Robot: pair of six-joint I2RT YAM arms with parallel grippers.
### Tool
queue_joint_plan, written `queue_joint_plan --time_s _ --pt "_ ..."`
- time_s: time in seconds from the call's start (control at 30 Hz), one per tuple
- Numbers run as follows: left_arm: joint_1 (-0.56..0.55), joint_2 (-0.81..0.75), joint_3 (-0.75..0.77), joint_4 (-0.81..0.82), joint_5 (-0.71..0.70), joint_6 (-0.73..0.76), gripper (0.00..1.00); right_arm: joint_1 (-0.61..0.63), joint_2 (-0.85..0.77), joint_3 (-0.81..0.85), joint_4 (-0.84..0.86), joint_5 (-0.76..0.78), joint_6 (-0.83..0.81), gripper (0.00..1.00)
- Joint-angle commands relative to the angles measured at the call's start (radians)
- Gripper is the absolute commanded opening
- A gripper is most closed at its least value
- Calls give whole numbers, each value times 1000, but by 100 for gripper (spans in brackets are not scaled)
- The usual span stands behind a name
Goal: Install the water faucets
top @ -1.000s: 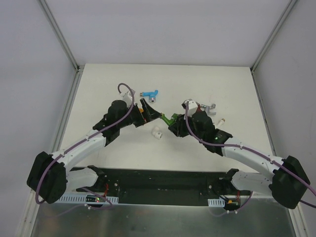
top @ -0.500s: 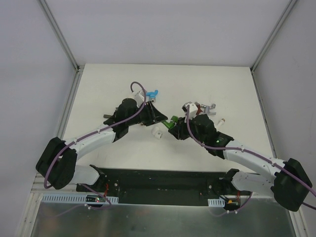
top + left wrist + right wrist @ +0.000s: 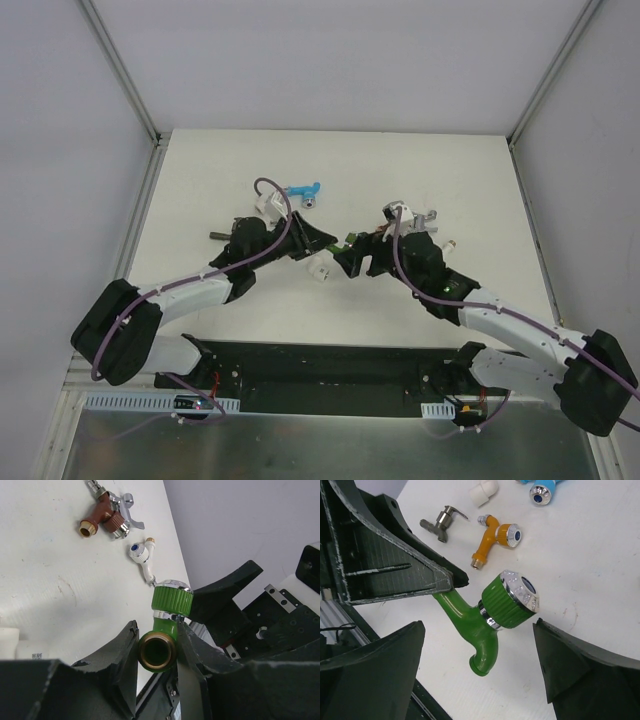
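Note:
The green faucet hangs above the table between my two grippers. My left gripper is shut on its brass threaded end, the ribbed knob pointing away. My right gripper is open, its fingers standing wide apart on either side of the green faucet without touching it. On the table lie the orange faucet, the dark grey faucet, the blue faucet, the reddish-brown faucet, a silver faucet and the white faucet.
A stubby white pipe fitting lies just in front of the grippers; another white fitting shows in the right wrist view. The two arms meet at mid-table, fingers almost touching. Grey walls close off the table's sides.
My left gripper moved right and shut on the green faucet's threaded end. My right gripper, shut on the faucet before, has opened and let go.

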Motion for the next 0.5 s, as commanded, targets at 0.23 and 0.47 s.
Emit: queue_joint_plan --time_s 0.23,0.47 --pt "-8 -49 -150 516 -99 -100 0 -36 -101 4 131 -151 256 99" --pt "-8 -15 -180 666 -93 -164 0 -89 -92 -48 313 -248 395 96"
